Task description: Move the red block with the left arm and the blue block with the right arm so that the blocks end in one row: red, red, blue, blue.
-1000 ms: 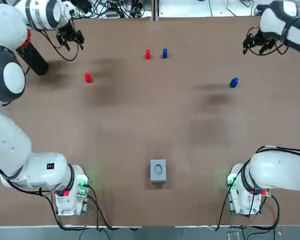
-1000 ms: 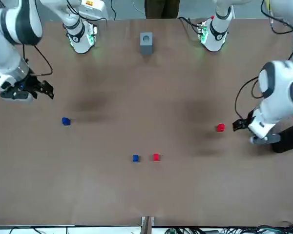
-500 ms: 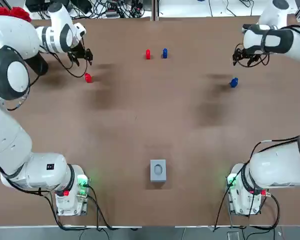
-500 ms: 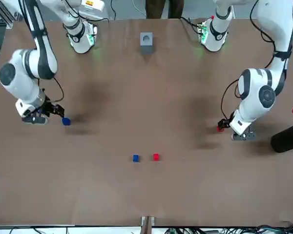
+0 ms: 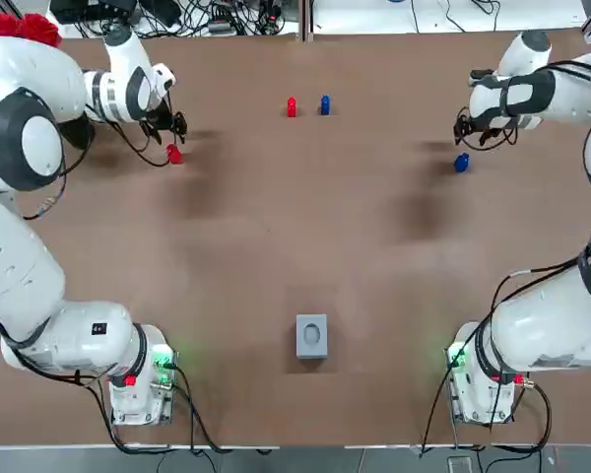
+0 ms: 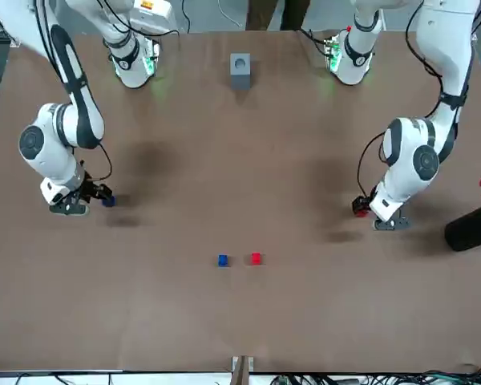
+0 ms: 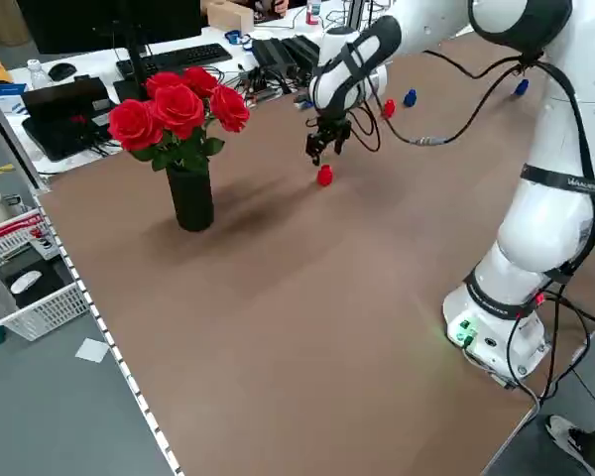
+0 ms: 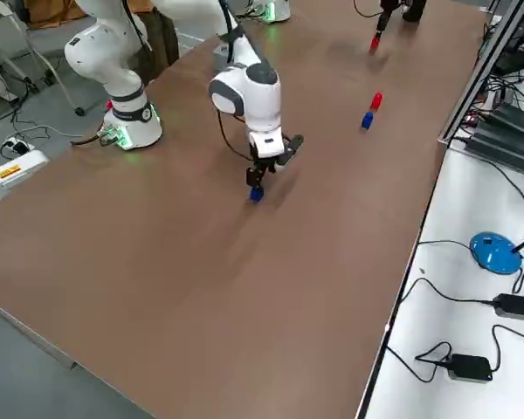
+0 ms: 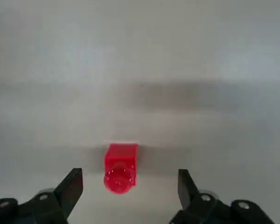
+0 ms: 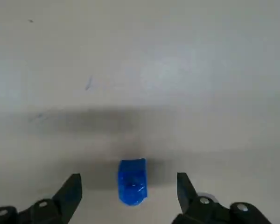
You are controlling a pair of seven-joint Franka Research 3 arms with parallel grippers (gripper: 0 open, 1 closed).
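Red block now just below spread fingers of my left gripper, blue block likewise below my open right gripper; both just arrived, 2 grasps come next

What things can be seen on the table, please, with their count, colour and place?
Red blocks: 2, red; one at the far left, one at the far middle.
Blue blocks: 2, blue; one beside the middle red block without touching it, one at the far right.
Grey box: 1, grey; near side, midway between the arm bases.
Vase: 1, black, holding red roses; far left corner.
Table: 1, brown.
Left gripper: 1, black fingers, open, above the far-left red block.
Right gripper: 1, black fingers, open, above the far-right blue block.
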